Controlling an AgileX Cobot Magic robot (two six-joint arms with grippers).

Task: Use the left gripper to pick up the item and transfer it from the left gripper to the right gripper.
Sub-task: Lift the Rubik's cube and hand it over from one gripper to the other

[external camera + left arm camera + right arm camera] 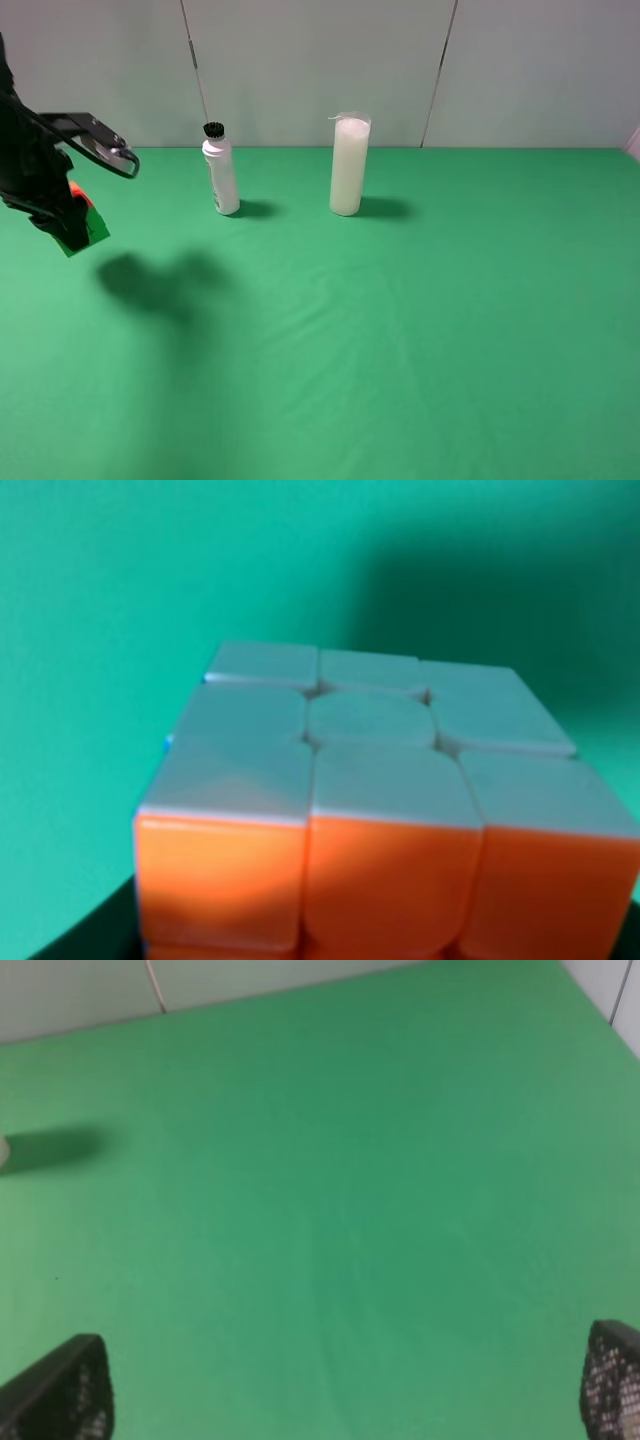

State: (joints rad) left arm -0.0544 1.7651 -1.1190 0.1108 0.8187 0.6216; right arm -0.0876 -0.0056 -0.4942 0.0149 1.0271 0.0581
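My left gripper (70,218) is at the far left of the exterior high view, raised above the green table, and is shut on the puzzle cube (82,222), which shows orange and green there. In the left wrist view the cube (370,810) fills the lower middle and right of the frame, with a pale face and an orange face showing. The right arm is out of the exterior high view. In the right wrist view my right gripper (350,1400) is open and empty, its two dark fingertips (70,1395) at the frame's corners over bare green cloth.
A black-capped white bottle (220,172) and a tall white cylinder (348,165) stand at the back of the green table (400,320), near the grey wall. The left arm's shadow (160,282) lies on the cloth.
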